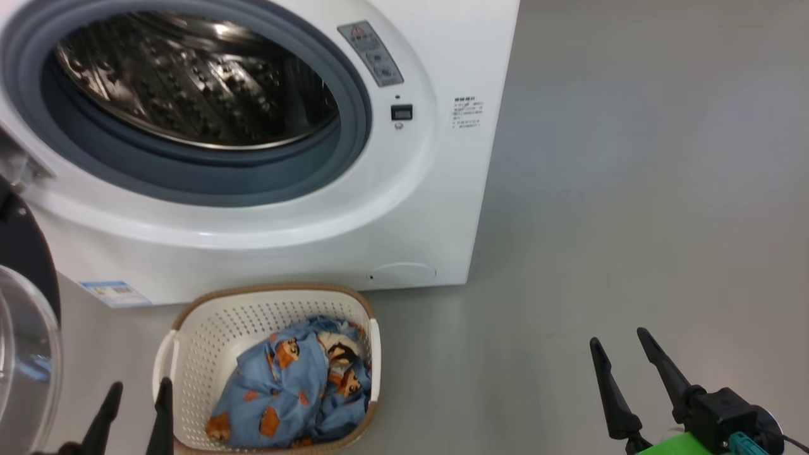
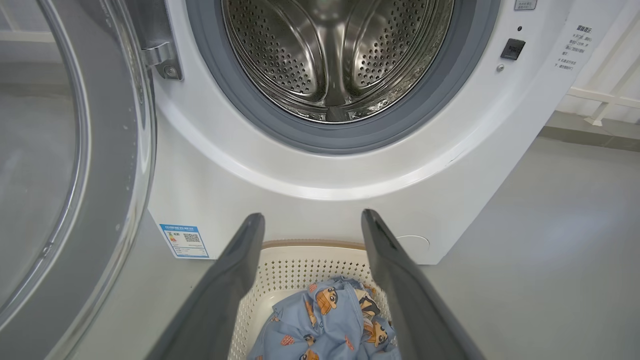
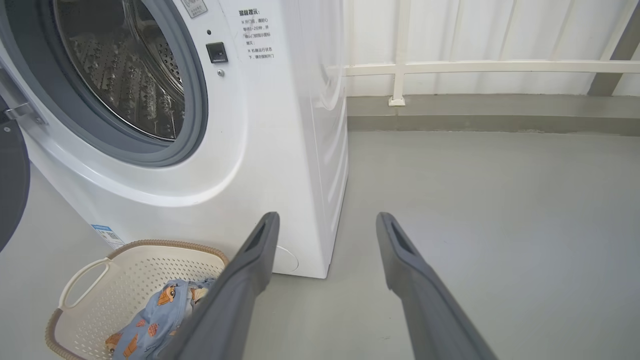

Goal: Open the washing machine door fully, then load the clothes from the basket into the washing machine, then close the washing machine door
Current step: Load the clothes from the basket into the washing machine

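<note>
The clothes (image 1: 291, 385) lie bundled in the basket (image 1: 253, 316), which stands on the grey floor (image 1: 600, 221) just in front of the washing machine (image 1: 411, 208), below its open mouth. The washing machine door (image 1: 25, 354) is swung out to the robot's left, its glass bowl at the left edge of the head view. The steel drum (image 1: 189, 82) looks empty as far as it shows. Left gripper (image 1: 141, 383): jaws apart, nothing held, at the basket's near left corner, its wrist view looking between the fingers onto the fabric. Right gripper (image 1: 618, 336): jaws apart, empty, over bare floor well apart from the basket. Assessment of the load: soft, light printed fabric, crumpled into folds and not fragile. It will likely sag and trail when lifted, and may snag on the basket rim. Recommended hold: a raised fold near the middle of the heap, pinched deep so that several layers are caught, rather than a loose edge. Risks: the basket looks like light plastic and may lift or slide with the cloth, and a trailing end may catch on the grey seal (image 1: 208, 183).
</note>
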Tool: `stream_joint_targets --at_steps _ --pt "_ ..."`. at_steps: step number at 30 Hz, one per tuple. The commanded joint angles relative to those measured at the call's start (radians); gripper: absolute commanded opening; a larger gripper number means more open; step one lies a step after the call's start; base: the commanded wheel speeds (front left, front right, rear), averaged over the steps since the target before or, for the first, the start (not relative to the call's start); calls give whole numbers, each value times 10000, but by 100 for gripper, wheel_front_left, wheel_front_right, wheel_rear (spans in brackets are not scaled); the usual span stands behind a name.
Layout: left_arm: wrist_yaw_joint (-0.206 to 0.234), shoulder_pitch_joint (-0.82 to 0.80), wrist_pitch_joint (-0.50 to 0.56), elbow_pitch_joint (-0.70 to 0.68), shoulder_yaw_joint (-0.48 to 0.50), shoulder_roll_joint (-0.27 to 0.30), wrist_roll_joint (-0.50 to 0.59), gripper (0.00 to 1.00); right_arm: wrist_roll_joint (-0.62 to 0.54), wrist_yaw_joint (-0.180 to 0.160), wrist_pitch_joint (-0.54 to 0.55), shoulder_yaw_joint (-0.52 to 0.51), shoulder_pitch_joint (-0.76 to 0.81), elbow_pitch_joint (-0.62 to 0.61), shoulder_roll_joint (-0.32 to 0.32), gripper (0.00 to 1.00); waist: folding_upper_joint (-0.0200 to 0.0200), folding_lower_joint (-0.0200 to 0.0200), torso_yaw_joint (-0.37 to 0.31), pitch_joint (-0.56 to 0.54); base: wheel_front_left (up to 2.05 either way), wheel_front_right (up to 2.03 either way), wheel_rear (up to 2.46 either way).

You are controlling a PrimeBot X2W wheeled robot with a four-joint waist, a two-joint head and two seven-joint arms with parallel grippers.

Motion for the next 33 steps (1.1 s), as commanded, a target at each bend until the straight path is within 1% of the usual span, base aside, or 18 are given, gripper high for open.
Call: stream_joint_targets --at_steps 1,10,19,23,28,29,33 --pt "54 -566 -53 -111 233 376 -160 100 -116 62 -49 322 -397 -244 -60 100 0 0 -28 498 0 0 0" --pt "54 -1604 -53 579 -542 1011 -1137 100 -216 62 -49 498 -814 -497 -60 100 0 0 -174 1970 0 0 0" --pt "54 -2510 -53 1219 -1462 1877 -2230 100 -84 62 -49 782 -1169 -725 -60 100 0 0 -686 3245 0 0 0" --pt "54 -2872 -53 1452 -2263 2470 -2788 100 -20 62 -49 859 -1259 -890 -60 100 0 0 -944 3733 0 0 0" --pt "54 -3337 -53 1658 -2901 3166 -3400 100 78 62 -49 944 -1357 -1094 -60 100 0 0 -1200 4324 0 0 0" --pt "54 -3521 -53 1788 -3141 3389 -3587 100 127 62 -49 989 -1392 -1170 -60 100 0 0 -1294 4560 0 0 0" --pt "54 -3752 -53 1996 -3585 3707 -3952 100 227 62 -49 1081 -1442 -1272 -60 100 0 0 -1440 4900 0 0 0"
